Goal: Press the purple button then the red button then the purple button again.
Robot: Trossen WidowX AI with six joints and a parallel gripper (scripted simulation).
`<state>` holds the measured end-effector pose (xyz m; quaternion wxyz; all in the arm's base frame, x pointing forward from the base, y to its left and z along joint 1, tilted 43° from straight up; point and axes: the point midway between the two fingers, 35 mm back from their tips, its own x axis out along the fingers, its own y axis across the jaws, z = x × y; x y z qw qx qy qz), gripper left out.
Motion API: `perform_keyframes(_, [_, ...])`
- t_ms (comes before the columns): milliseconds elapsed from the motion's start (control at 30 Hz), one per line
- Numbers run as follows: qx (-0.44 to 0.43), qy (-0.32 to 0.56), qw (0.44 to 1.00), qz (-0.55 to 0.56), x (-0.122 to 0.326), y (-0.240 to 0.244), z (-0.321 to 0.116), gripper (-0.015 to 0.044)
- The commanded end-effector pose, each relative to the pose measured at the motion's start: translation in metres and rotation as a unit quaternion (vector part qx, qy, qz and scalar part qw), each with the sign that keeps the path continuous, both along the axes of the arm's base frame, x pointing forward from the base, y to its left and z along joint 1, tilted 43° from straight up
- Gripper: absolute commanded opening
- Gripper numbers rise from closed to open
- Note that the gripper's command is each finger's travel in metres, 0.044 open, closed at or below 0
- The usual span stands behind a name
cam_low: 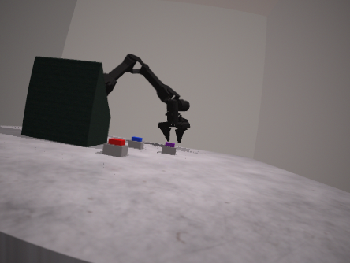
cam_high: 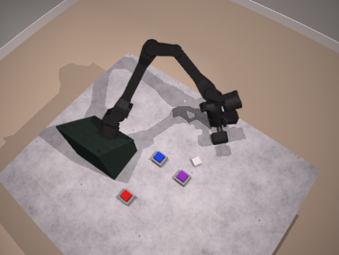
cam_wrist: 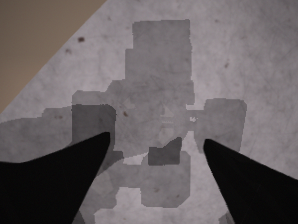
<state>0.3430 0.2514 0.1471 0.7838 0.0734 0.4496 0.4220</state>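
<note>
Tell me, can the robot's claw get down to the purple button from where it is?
Probably yes. The open, empty claw hangs over bare mat, up and to the right of the purple button. Only the small white block sits near that path, so it should steer around it.

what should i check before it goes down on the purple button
1. gripper holds nothing: ok, its fingers stand open with nothing between them.
2. Gripper above the purple button: not ok. In the top view it hangs well off to one side, beyond the white block; the wrist view shows only bare mat and shadow.
3. Path past the white block: not ok. The block lies roughly between gripper and button, so a low straight move risks a touch.
4. Gripper raised off the mat: ok in the exterior view.
5. blue button and red button out of the way: ok, both lie beyond the purple one.
6. Purple button unpressed: ok, it still stands raised on its base.
</note>
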Motion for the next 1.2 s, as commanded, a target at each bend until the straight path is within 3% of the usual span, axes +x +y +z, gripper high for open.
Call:
perform_keyframes(0, [-0.033, 0.072, 0.996, -0.046, 0.014, -0.063, -0.034, 0.04])
perform_keyframes(367, [-0.016, 0.289, 0.941, -0.175, -0.015, -0.221, -0.093, 0.04])
perform_keyframes(667, [0.006, 0.329, 0.923, -0.198, -0.028, -0.246, -0.098, 0.04])
perform_keyframes(867, [0.007, 0.329, 0.923, -0.198, -0.025, -0.206, -0.142, 0.0242])
perform_keyframes(1167, [0.007, 0.329, 0.923, -0.197, -0.025, -0.204, -0.143, 0.002])
